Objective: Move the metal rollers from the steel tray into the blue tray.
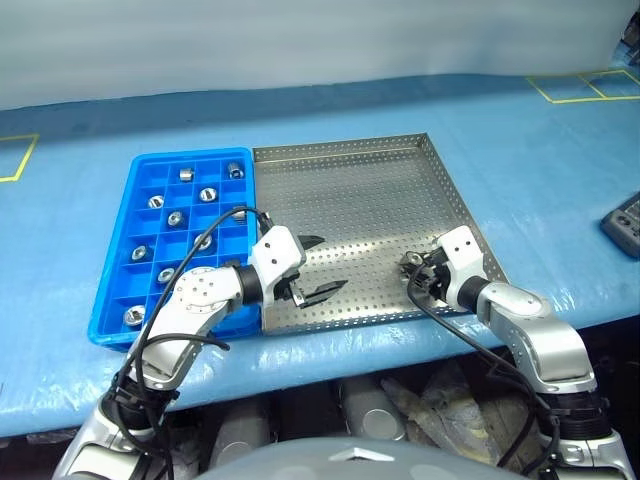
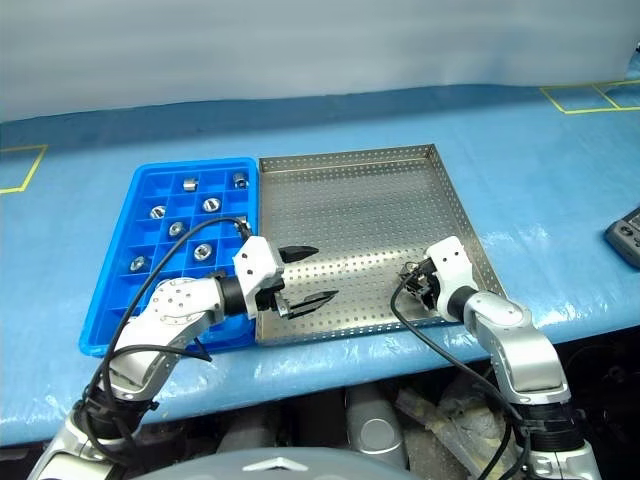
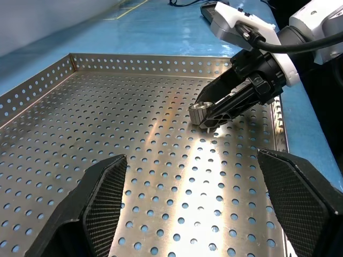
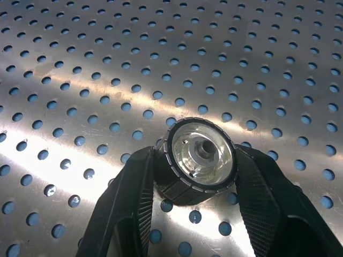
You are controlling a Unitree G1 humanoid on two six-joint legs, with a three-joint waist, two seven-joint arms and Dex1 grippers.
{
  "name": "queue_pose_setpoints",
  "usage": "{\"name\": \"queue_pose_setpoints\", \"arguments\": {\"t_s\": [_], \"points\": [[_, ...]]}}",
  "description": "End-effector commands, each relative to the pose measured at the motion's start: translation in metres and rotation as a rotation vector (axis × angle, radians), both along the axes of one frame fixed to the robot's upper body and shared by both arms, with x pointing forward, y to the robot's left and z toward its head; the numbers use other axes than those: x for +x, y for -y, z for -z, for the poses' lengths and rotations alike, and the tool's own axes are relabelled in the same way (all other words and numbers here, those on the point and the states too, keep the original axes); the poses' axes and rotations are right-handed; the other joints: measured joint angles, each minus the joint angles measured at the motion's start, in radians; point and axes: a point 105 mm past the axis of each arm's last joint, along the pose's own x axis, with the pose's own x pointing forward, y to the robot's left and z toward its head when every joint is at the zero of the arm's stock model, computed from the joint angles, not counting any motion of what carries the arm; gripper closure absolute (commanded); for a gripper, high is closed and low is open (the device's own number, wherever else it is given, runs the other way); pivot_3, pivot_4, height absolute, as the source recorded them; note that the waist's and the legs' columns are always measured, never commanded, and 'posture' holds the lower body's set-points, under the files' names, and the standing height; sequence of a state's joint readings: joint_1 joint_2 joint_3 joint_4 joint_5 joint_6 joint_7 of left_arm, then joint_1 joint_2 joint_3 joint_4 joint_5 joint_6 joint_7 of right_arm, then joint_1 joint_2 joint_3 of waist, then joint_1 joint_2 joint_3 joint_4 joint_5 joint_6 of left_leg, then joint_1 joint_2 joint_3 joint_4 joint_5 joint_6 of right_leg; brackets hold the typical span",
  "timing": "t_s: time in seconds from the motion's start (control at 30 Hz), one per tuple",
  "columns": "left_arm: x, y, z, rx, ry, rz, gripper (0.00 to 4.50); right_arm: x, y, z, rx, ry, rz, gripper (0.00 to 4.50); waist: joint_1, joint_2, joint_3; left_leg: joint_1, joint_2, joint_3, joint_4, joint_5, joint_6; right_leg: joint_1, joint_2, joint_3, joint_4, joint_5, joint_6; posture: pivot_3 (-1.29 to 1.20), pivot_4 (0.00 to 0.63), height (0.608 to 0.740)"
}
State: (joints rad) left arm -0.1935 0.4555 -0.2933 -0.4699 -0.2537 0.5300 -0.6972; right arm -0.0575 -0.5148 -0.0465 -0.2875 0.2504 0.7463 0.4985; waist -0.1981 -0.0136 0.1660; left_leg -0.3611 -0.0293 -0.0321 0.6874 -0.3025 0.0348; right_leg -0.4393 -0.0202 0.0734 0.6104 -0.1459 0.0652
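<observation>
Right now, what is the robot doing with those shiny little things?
The robot is moving metal rollers from the steel tray into the blue tray. Its right hand is shut on one roller, low over the steel tray near its right front corner. Its left hand hangs open and holds nothing, over the steel tray's left side next to the blue tray. Several rollers already sit in the blue tray's cells, one to a cell.
</observation>
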Motion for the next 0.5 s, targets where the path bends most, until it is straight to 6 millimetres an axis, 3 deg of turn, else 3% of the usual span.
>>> {"name": "queue_pose_setpoints", "arguments": {"t_s": [0.03,0.2,0.37,0.5], "points": [[0.0,-0.001,-0.011,-0.018,0.053,0.001,0.28,0.005,-0.006,-0.013,0.014,0.058,-0.016,2.63,0.001,0.0,0.0,0.0,0.0,0.0,0.0,0.0,0.0,0.0,0.0,0.0,0.0,0.0,0.0,-0.21,0.15,0.74],[-0.002,-0.013,-0.014,-0.009,0.063,-0.042,0.28,0.012,-0.031,-0.032,0.056,0.146,-0.097,2.63,-0.002,0.0,0.0,0.0,0.001,0.001,0.0,0.0,0.0,-0.001,0.0,0.001,0.0,0.0,0.0,-0.17,0.15,0.74],[-0.01,-0.041,-0.015,0.02,0.063,-0.139,0.28,0.024,-0.07,-0.059,0.11,0.26,-0.235,2.63,0.004,0.0,0.0,-0.001,0.002,0.001,-0.001,0.0,0.0,-0.003,0.001,0.002,0.001,0.0,0.0,-0.12,0.15,0.74],[-0.02,-0.071,-0.018,0.063,0.071,-0.263,0.28,0.031,-0.116,-0.077,0.17,0.311,-0.415,2.63,0.026,-0.002,0.001,-0.001,0.002,0.001,-0.002,0.0,0.0,-0.004,0.001,0.001,0.001,0.0,0.0,-0.04,0.15,0.74]]}}
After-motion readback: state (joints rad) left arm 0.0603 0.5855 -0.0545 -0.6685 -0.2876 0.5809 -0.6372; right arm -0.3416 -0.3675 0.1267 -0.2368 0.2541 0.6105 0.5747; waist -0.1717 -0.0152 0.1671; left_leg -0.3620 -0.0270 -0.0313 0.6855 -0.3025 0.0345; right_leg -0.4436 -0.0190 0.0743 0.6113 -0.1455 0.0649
